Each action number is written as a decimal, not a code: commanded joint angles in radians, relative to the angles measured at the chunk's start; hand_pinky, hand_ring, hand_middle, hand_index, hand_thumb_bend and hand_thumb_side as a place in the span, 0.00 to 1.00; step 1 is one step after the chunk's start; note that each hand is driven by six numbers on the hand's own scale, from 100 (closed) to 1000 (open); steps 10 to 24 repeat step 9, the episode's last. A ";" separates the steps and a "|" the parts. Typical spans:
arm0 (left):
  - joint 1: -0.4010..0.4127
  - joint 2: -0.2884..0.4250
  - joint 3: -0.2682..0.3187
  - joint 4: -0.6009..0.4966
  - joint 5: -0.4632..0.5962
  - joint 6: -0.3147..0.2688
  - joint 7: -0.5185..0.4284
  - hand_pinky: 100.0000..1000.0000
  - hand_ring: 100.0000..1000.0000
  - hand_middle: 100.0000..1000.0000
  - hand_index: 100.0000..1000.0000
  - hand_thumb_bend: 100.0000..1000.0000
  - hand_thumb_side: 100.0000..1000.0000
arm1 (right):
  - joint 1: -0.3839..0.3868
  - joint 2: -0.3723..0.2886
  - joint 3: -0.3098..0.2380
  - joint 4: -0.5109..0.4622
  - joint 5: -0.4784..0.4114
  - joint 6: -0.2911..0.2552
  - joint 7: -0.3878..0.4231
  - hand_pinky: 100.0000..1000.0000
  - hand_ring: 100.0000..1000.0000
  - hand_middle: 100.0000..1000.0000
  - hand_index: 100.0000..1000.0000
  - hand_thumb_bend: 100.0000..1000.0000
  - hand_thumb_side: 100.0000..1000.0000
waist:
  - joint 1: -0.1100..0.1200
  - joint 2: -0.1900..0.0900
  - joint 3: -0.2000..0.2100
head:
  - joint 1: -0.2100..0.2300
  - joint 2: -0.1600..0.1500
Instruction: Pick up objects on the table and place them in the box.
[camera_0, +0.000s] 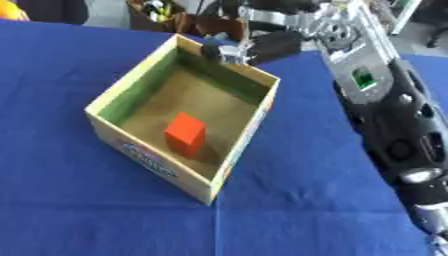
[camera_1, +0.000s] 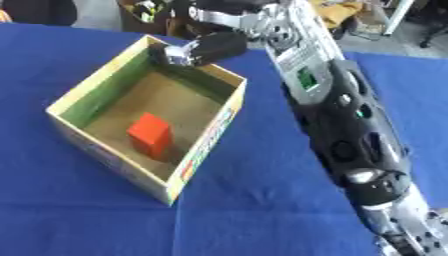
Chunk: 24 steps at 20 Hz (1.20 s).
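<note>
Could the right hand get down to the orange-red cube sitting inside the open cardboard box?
Probably yes. The right hand hovers at the far rim of the open cardboard box, whose top is uncovered, and the orange-red cube sits alone on its floor.

You have a table (camera_0: 105, 220) draped in blue cloth. One open cardboard box (camera_0: 229, 152) sits directly on it, nearer the far edge, turned askew.

Both head eyes look obliquely down, close over the table (camera_0: 105, 210), sharing the box (camera_0: 157, 162) and right arm (camera_1: 350, 130).
</note>
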 joint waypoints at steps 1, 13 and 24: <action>-0.001 0.006 0.010 -0.021 -0.005 0.004 0.003 0.25 0.51 0.58 0.79 0.00 0.86 | 0.003 -0.066 -0.037 -0.105 -0.042 0.030 -0.045 0.91 0.95 0.92 0.96 0.19 1.00 | 0.010 -0.030 -0.005 | 0.010 0.009; 0.008 0.006 0.014 -0.021 -0.007 0.004 0.012 0.25 0.51 0.58 0.79 0.00 0.86 | 0.111 -0.154 -0.104 -0.293 -0.138 0.191 -0.233 0.87 0.90 0.84 0.93 0.00 0.91 | 0.028 -0.038 -0.033 | 0.030 0.013; 0.008 0.006 0.014 -0.021 -0.007 0.004 0.012 0.25 0.51 0.58 0.79 0.00 0.86 | 0.111 -0.154 -0.104 -0.293 -0.138 0.191 -0.233 0.87 0.90 0.84 0.93 0.00 0.91 | 0.028 -0.038 -0.033 | 0.030 0.013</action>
